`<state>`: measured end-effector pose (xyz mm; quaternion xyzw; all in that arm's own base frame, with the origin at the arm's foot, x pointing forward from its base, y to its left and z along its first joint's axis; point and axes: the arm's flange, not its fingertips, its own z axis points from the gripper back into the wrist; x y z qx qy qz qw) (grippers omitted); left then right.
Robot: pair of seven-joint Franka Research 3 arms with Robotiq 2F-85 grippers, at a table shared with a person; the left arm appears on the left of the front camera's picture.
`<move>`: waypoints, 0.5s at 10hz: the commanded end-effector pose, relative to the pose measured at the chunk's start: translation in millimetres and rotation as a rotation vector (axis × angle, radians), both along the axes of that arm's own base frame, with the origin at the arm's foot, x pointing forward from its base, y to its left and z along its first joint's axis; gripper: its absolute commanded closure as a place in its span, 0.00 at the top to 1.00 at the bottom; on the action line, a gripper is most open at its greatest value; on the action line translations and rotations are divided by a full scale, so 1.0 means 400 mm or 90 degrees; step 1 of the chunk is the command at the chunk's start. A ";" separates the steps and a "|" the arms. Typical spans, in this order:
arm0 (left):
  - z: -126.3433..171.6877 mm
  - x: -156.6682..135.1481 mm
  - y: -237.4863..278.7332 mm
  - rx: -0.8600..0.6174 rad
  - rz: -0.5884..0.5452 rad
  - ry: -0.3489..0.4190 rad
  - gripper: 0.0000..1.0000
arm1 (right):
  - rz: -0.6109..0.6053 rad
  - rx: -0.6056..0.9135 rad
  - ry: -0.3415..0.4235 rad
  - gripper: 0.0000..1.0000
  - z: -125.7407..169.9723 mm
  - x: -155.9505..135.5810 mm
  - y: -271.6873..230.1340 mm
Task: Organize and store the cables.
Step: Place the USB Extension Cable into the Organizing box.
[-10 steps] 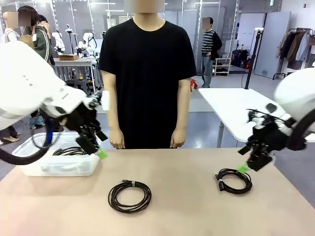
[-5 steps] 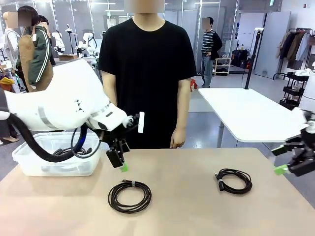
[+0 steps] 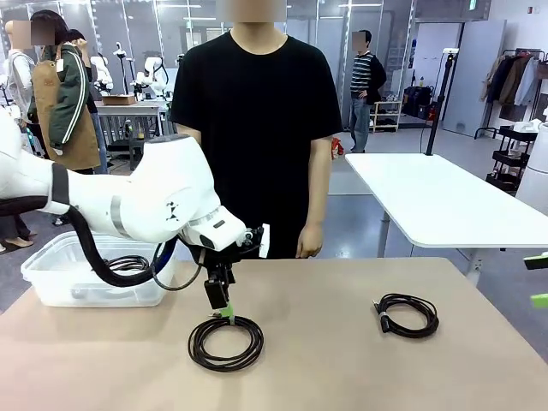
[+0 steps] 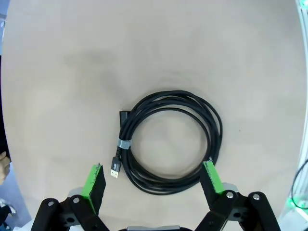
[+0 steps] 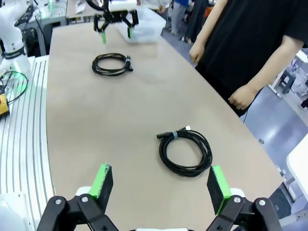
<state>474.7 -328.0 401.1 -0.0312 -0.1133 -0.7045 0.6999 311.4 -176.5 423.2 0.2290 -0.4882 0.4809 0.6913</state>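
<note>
Two cables lie coiled on the tan table. The nearer coil [image 3: 226, 342] has a small band, and my left gripper [image 3: 222, 306] hangs open just above its far edge. In the left wrist view this coil [image 4: 171, 135] fills the middle, and the left gripper [image 4: 153, 179] has its green pads either side of the coil's near part, not touching. The other coil [image 3: 408, 314] lies at the right. My right gripper [image 3: 539, 281] stands open at the table's right edge, well clear of it. Its wrist view shows that coil [image 5: 186, 151] beyond the open right gripper [image 5: 159, 183].
A clear plastic bin [image 3: 51, 287] stands at the table's left with a coiled cable [image 3: 128, 263] inside. A person in black stands at the far edge, hands [image 3: 309, 244] hanging by the table. A white table [image 3: 428, 197] stands behind at the right.
My left arm swung from the bin to above the middle coil. My right arm drew back from the right coil to the table's right edge. Both grippers stayed open.
</note>
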 end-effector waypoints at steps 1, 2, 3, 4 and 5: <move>-0.024 0.051 -0.019 0.011 0.024 0.000 1.00 | -0.004 0.026 -0.015 1.00 -0.079 -0.077 0.051; -0.047 0.061 -0.018 0.019 0.022 0.007 1.00 | -0.009 0.029 -0.015 1.00 -0.085 -0.087 0.054; -0.076 0.068 -0.017 0.022 0.023 0.017 1.00 | -0.004 0.017 -0.005 1.00 -0.015 -0.014 -0.018; -0.098 0.078 -0.016 0.006 0.028 0.038 1.00 | -0.004 0.017 -0.005 1.00 -0.015 -0.014 -0.018; -0.115 0.091 -0.016 -0.013 0.032 0.057 1.00 | -0.004 0.017 -0.005 1.00 -0.015 -0.014 -0.018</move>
